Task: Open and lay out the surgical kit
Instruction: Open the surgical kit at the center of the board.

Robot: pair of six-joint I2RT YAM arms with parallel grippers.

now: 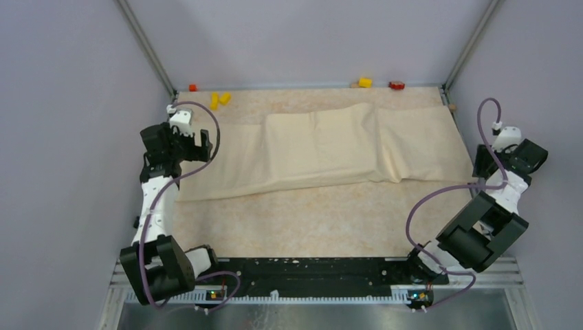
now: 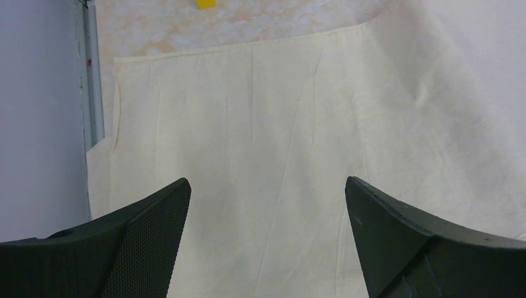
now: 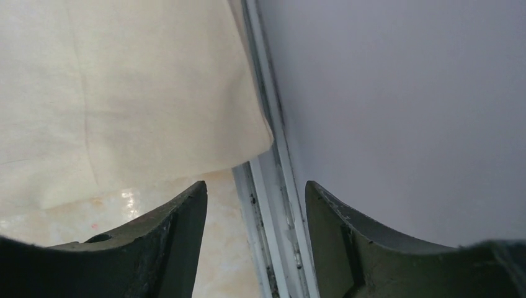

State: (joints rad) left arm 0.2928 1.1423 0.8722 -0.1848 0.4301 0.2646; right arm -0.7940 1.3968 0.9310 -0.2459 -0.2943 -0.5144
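Cloth wrap (image 1: 323, 148) lies spread across the far half of the table (image 1: 309, 220). Its side flaps lie flat to left and right, and a raised middle panel probably covers the tray and instruments, though no metal or packet shows. The left gripper (image 2: 267, 186) hovers over the left flap with its fingers spread wide and nothing between them. The right gripper (image 3: 255, 186) sits at the right edge, fingers parted and empty, with the flap's near corner (image 3: 248, 133) just ahead beside the frame rail (image 3: 276, 155). The step in hand looks like unfolding that middle panel. To do it well, each arm should come in toward the hump and pinch only the top layer at a hem. Which hem is free cannot be told from above. Lifting low and drawing both corners together should keep the fold from dragging whatever lies beneath. The right fingers need to stay off the rail.
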